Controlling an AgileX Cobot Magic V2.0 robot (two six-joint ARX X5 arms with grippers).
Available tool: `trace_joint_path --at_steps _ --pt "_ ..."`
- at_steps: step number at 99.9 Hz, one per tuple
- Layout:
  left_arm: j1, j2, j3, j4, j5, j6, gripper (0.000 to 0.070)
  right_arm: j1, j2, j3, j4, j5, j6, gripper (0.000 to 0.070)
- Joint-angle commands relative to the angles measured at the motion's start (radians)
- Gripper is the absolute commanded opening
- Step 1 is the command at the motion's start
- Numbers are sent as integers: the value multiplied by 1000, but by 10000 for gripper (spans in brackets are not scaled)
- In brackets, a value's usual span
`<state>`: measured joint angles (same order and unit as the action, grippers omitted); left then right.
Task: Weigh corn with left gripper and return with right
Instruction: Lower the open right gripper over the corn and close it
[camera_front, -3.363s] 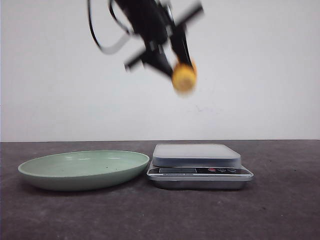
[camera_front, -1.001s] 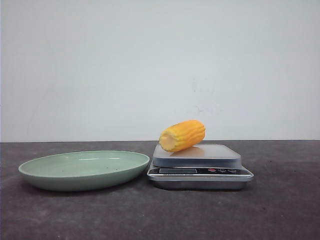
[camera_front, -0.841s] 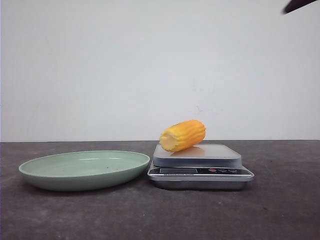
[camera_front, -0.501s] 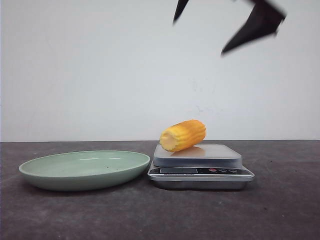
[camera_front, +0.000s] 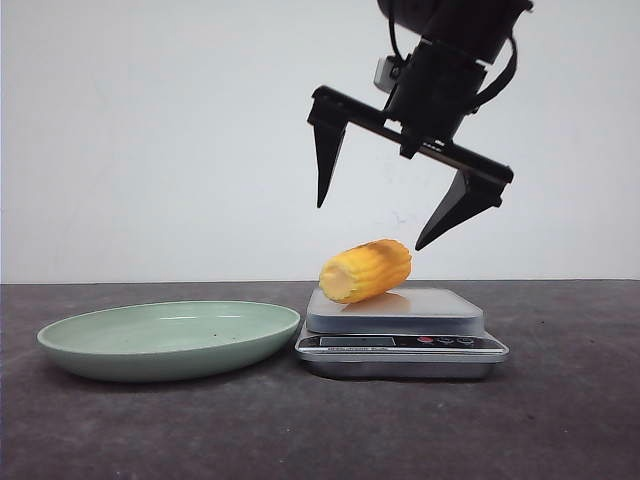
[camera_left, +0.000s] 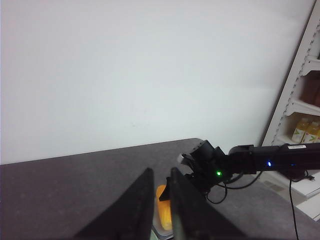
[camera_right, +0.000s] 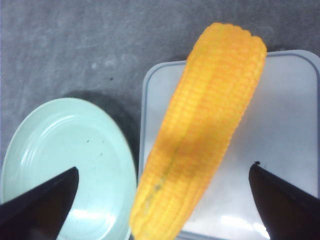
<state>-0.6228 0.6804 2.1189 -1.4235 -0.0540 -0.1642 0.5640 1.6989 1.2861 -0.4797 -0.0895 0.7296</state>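
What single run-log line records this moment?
corn: on scale | right hand: open above corn | left hand: shut | plate: empty

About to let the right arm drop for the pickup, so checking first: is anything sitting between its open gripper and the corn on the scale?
Nothing visible does. The right gripper hangs open directly above the corn, which lies alone on the scale; only open air separates them.

- A robot test lab: a bare white wall (camera_front: 150, 140) rises behind a dark table (camera_front: 560, 400).
- Beside the table, white shelving (camera_left: 300, 105) holds bottles (camera_left: 306, 131), like a mock shop.
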Motion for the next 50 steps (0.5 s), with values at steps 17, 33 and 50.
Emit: trace_joint_path --at_steps 17,33,50 --pt "-6 5 -6 -50 1 22 24 8 63 21 -32 23 58 696" --pt "-6 5 -22 -50 2 22 25 7 82 21 -73 39 64 660" --pt "-6 5 -29 -50 2 22 25 8 92 21 -76 39 76 639"
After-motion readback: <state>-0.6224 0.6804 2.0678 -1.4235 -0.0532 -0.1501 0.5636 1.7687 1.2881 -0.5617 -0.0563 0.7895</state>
